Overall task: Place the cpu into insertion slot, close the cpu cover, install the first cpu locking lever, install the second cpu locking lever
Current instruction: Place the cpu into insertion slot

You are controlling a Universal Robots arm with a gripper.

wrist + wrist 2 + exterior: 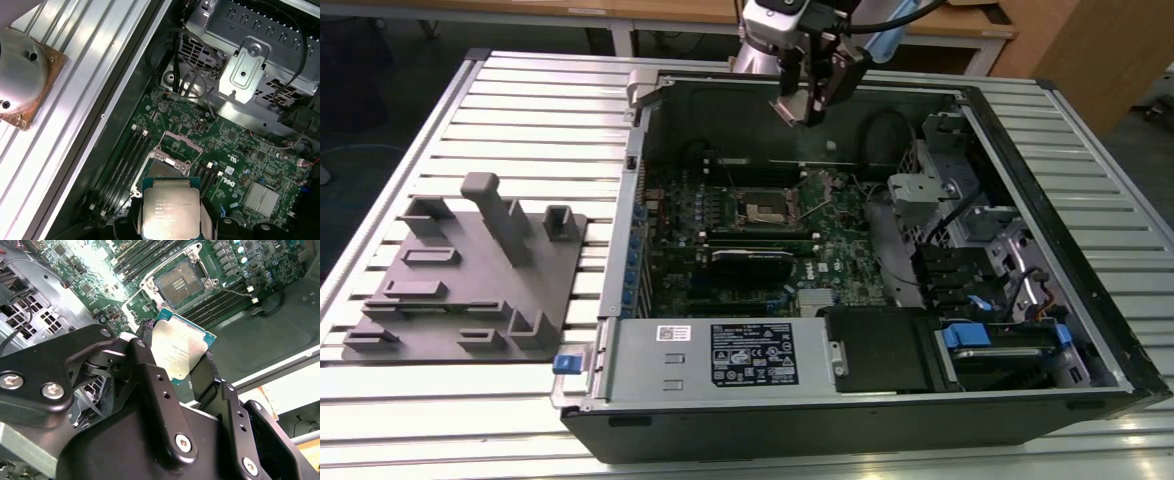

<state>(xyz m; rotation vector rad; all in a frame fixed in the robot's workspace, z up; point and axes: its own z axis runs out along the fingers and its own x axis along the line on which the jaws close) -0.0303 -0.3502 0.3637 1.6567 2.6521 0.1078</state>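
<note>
clamped on the cpu (182, 352) by 2 opposite edges, fingers (145, 365) drawn in to the chip's width, metal top turned toward both wrist cameras. held high in the gripper (809, 112) above the open computer case (1067, 200) in the exterior view, well apart from the green circuit board (841, 250) below.

lying beyond and below the fingertips: the insertion slot (182, 282), dark centre bare, nothing seated in it. a square chip, so no long axis to speak of; roughly square-on to the slot's rim, judging by the first wrist view, more skewed in the second wrist view, not possible to tell closer.

cpu cover (179, 141) apparently tipped up at 1 side of the slot, opening left free. just beside the slot, long black memory slots (125, 160) along both flanks; loose cables (272, 302) further off. open room straight over the slot, no obstacle between chip and socket.
</note>
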